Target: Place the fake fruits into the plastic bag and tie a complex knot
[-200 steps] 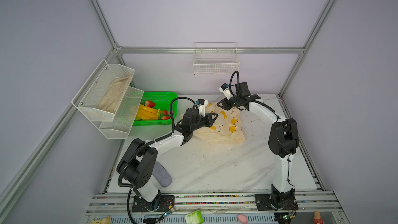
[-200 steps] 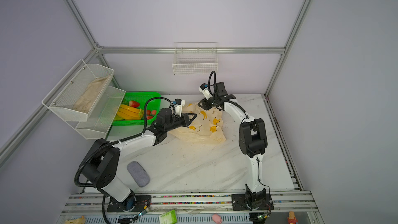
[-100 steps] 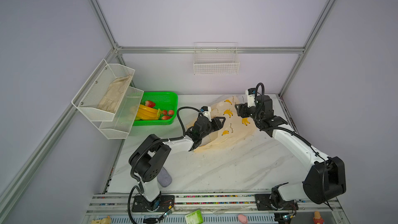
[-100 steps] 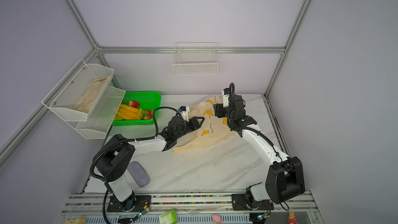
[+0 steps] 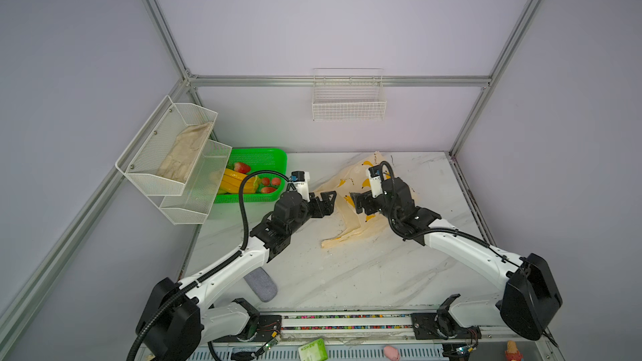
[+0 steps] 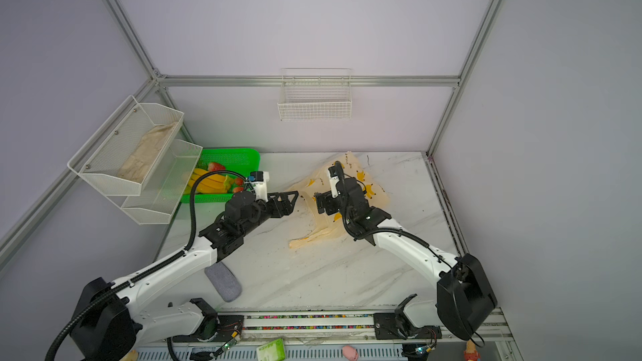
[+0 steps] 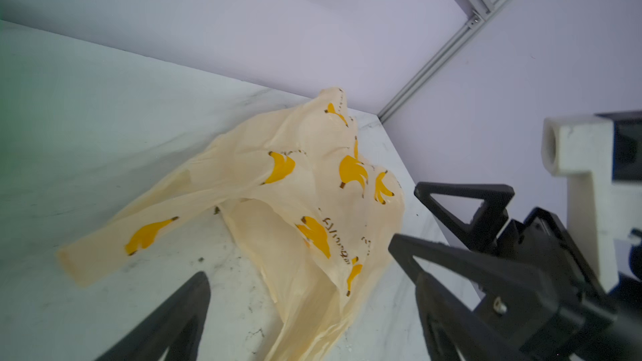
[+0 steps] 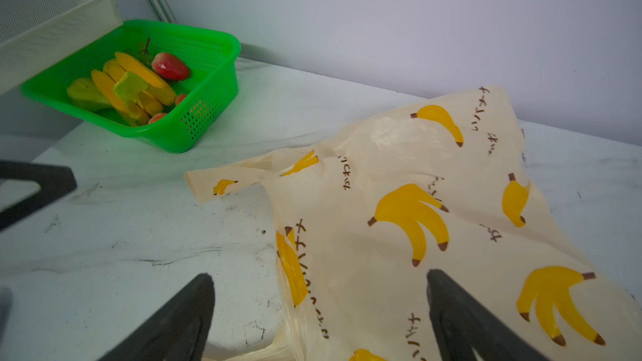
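Left end effector and right end effector gaped wide, gripping nothing
Plastic bag lay under the right one, just ahead of the left.

White marble tabletop: a crumpled plastic bag mid-back, a green basket back left, a grey pad front left.
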Robot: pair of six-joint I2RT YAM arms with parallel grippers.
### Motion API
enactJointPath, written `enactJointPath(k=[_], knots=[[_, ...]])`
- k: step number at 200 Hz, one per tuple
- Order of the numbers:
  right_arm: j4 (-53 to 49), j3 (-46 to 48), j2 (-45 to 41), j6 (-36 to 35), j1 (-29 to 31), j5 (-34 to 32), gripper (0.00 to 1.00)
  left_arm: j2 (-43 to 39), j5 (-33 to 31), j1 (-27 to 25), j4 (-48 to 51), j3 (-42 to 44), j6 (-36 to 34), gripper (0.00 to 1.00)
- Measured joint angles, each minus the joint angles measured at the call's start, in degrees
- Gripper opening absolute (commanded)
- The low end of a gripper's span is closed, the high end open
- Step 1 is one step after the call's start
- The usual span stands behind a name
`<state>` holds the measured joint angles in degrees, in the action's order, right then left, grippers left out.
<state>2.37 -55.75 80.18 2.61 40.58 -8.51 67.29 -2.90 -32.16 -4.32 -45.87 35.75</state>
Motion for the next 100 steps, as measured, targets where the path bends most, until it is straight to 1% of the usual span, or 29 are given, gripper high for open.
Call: enactJointPath(k=[14,28,45,63,67,71,75,87,88,89,100], knots=[[0.5,-0.4,4.6,-1.2,4.0,-5.5,0.97,-1.5,-1.1,2.8,3.1,0.6,-0.4,0.92],[0.5,-1.2,9.4,-2.3,6.4,-10.6,0.97,-1.9,-1.9,5.4,6.0,1.1,-0.5,0.92],[0.6,-1.9,14.2,-3.7,7.3,-16.6,0.97,-2.0,-2.2,7.3,8.7,1.8,-0.6,0.92],[1.0,-2.4,18.2,-4.9,7.4,-21.9,0.97,-2.4,-2.4,8.1,10.3,2.6,-0.9,0.93],[1.1,-2.7,19.2,-5.2,7.4,-23.2,0.96,-2.4,-2.4,8.2,10.6,2.7,-0.9,0.93],[1.1,-3.0,20.1,-5.4,7.4,-24.5,0.93,-2.5,-2.4,8.2,11.0,2.7,-0.9,0.93],[1.2,-3.4,21.0,-5.7,7.5,-25.7,0.88,-2.6,-2.5,8.2,11.2,2.7,-0.9,0.93],[1.4,-4.6,23.3,-6.2,7.4,-29.2,0.67,-2.7,-2.5,8.2,11.5,2.7,-0.9,0.93],[1.4,-4.7,23.5,-6.5,7.4,-29.6,0.63,-2.7,-2.5,8.2,11.5,2.7,-1.0,0.93],[1.4,-4.7,23.6,-6.6,7.5,-29.9,0.63,-2.7,-2.5,8.2,11.5,2.7,-1.0,0.93],[1.6,-5.2,24.4,-6.9,7.5,-32.2,0.46,-2.8,-2.4,8.2,11.8,2.7,-1.2,0.92]])
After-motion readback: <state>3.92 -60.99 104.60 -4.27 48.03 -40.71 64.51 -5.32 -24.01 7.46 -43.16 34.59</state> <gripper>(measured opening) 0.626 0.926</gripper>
